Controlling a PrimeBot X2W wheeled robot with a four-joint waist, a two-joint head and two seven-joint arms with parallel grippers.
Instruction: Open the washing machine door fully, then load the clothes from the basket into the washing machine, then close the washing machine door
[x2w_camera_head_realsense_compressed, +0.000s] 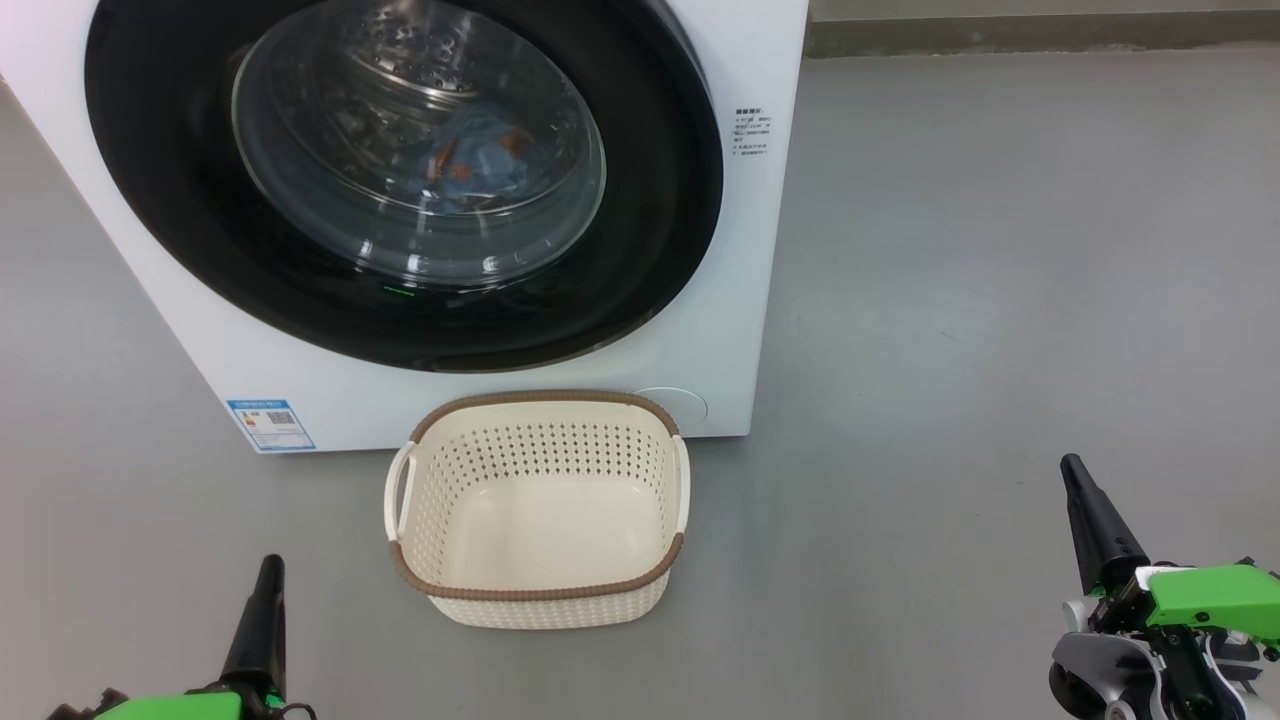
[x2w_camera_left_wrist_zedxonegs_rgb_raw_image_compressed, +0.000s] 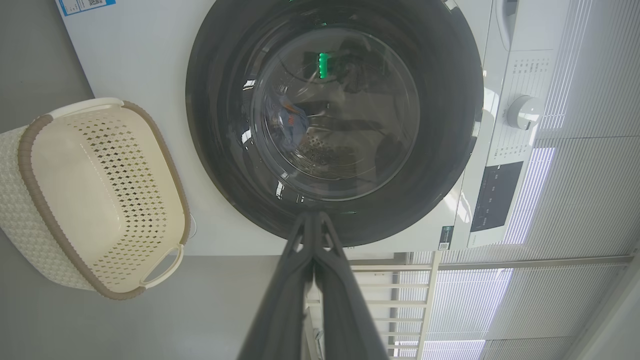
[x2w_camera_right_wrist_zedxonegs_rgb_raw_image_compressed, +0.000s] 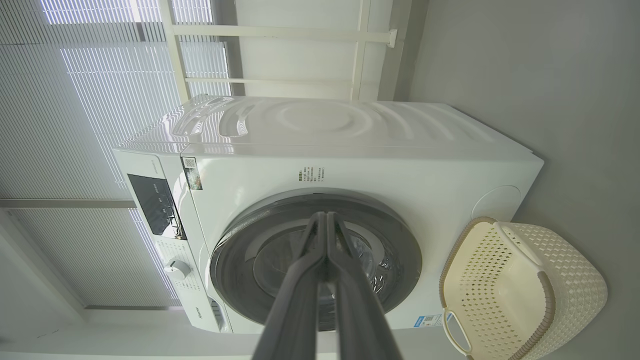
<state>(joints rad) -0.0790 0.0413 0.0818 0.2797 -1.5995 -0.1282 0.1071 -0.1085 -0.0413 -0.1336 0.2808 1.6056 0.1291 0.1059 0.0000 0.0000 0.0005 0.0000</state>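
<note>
Your washing machine door (x2w_camera_head_realsense_compressed: 150, 150) sits shut against the washing machine (x2w_camera_head_realsense_compressed: 740, 300); the clothes (x2w_camera_head_realsense_compressed: 480, 160) lie inside the drum (x2w_camera_head_realsense_compressed: 400, 60); the basket (x2w_camera_head_realsense_compressed: 540, 590) stands empty just before it; your left gripper (x2w_camera_head_realsense_compressed: 271, 565) and right gripper (x2w_camera_head_realsense_compressed: 1073, 468) are clenched on nothing; the door lies ahead, nearer the left one; the task looks done.

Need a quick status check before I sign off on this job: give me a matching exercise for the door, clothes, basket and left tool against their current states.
Things:
1. washing machine door
2. clothes
3. basket
4. left tool

States:
A. empty, on the floor
B. fingers together, holding nothing
C. closed
D. inside the drum

Pairs: 1-C; 2-D; 3-A; 4-B
</note>
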